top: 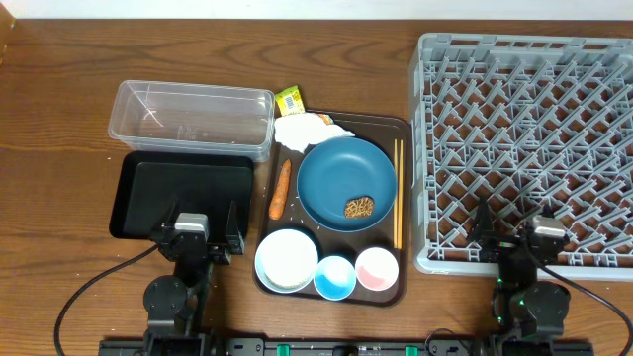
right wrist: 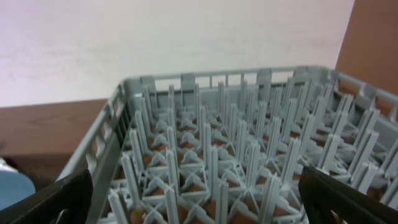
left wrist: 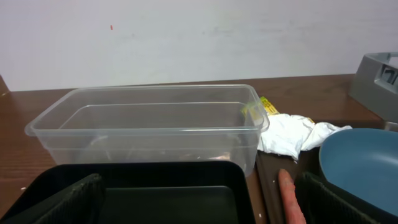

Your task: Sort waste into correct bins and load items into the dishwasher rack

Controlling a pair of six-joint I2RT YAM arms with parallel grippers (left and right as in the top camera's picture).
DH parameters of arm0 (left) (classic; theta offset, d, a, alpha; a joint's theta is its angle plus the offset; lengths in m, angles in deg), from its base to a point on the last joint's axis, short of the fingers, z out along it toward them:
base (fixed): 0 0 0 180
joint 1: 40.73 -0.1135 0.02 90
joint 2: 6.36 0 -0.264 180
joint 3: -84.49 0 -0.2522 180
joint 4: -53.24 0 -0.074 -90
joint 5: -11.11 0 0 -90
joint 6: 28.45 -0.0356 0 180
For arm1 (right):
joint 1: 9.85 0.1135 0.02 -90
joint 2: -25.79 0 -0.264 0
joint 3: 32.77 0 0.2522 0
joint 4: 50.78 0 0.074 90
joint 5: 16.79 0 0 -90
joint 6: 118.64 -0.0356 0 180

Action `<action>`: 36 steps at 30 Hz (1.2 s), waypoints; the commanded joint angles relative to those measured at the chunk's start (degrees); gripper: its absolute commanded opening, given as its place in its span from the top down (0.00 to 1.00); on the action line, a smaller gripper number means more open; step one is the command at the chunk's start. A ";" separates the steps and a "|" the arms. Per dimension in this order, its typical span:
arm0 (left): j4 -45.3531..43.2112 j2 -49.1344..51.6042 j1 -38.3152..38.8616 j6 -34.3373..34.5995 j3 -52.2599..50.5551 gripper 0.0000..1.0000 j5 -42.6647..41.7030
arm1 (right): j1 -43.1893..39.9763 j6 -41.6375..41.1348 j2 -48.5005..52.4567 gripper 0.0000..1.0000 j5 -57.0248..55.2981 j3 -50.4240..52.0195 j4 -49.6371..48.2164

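While the left gripper (top: 199,222) hangs over the shallow black rectangular tray (top: 138,198) and the right gripper (top: 520,229) over the grey pegged plastic crate (top: 514,99), both spread wide and empty, sorting looks unstarted, so the left should next reach for the orange carrot (top: 281,188) beside the large blue plate (top: 336,173).

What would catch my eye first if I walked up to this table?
Most likely the big grey rack of upright pegs, which fills the right side of the table. After that, the blue plate with a dab of brown scraps on it, sitting on the dark serving tray in the middle. An orange carrot lies just to the plate's left.
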State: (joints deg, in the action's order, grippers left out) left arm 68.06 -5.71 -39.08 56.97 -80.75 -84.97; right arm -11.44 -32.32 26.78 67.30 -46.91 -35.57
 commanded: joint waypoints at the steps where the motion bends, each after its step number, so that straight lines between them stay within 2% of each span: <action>1: 0.74 0.07 0.04 0.55 -0.76 0.02 -4.39 | -0.44 -0.68 0.02 0.01 0.42 0.07 -0.79; 6: -9.73 0.07 0.04 9.86 -0.09 0.02 -9.44 | -0.44 -1.51 0.02 0.01 4.20 0.02 -5.84; 8: -12.50 0.11 0.04 10.10 1.51 0.02 -9.77 | -0.44 -2.71 0.02 0.01 4.48 -0.20 -10.05; 11: -11.32 1.73 0.04 10.05 6.36 0.02 -9.77 | -0.44 -4.57 0.04 0.01 4.42 -1.22 -14.99; 15: -4.17 9.31 0.04 10.03 16.46 0.02 -9.77 | -0.44 -4.63 1.22 0.01 4.46 -5.38 -13.20; 17: -0.74 14.99 0.04 9.99 22.10 0.02 -9.75 | -0.44 -4.68 3.19 0.01 4.46 -8.41 -9.88; 21: 6.78 29.59 0.04 10.03 35.65 0.02 -10.88 | -0.44 -11.26 11.15 0.01 4.50 -17.88 0.81; 28: 20.22 50.18 0.07 10.03 55.71 0.02 -20.96 | -0.42 -12.00 34.12 0.01 8.39 -39.41 16.70; 32: 26.40 56.17 0.07 10.05 62.62 0.02 -22.03 | -0.15 -7.06 48.33 0.01 10.99 -54.53 29.31; 36: 27.41 56.76 0.04 10.40 63.80 0.02 -22.05 | 0.22 -2.38 60.15 0.01 14.21 -65.53 39.45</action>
State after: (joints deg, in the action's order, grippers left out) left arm 94.94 51.53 -39.08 66.50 -19.01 -105.19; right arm -11.39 -39.36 81.10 77.77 -106.93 1.30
